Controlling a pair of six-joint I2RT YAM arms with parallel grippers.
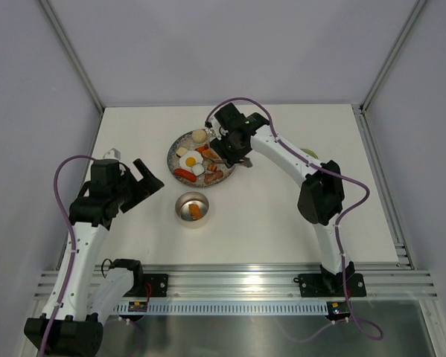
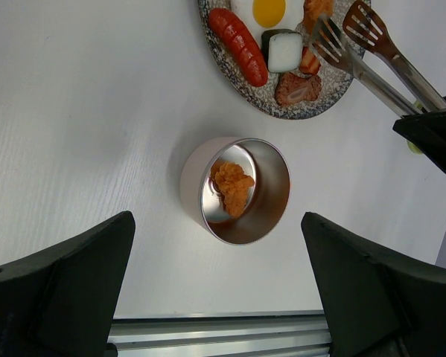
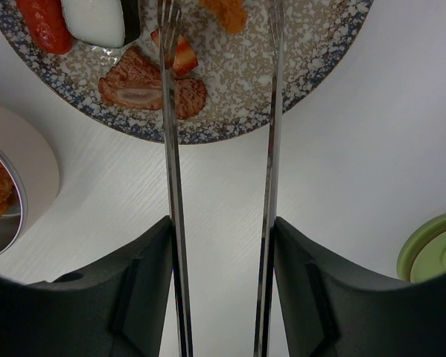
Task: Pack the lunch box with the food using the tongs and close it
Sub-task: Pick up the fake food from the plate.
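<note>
Top external view, nearest me: the left hand (image 1: 147, 178) hangs with its fingers spread wide and holding nothing, just left of the lunch box (image 1: 184, 201). The box sits uncovered on the tabletop (image 1: 282, 223) with one orange bit (image 1: 196, 210) inside. Beyond it, the right hand (image 3: 223, 297) clamps the tongs (image 3: 170, 186) by their arms, tips parted over the speckled plate (image 3: 282, 97) that carries the rest of the food (image 1: 189, 160), while the green lid (image 3: 435, 253) lies off to the right, well apart from the box.

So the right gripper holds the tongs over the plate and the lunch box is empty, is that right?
Not quite: the lunch box holds one orange piece, as the left wrist view shows. The right gripper does hold the tongs over the plate.
</note>
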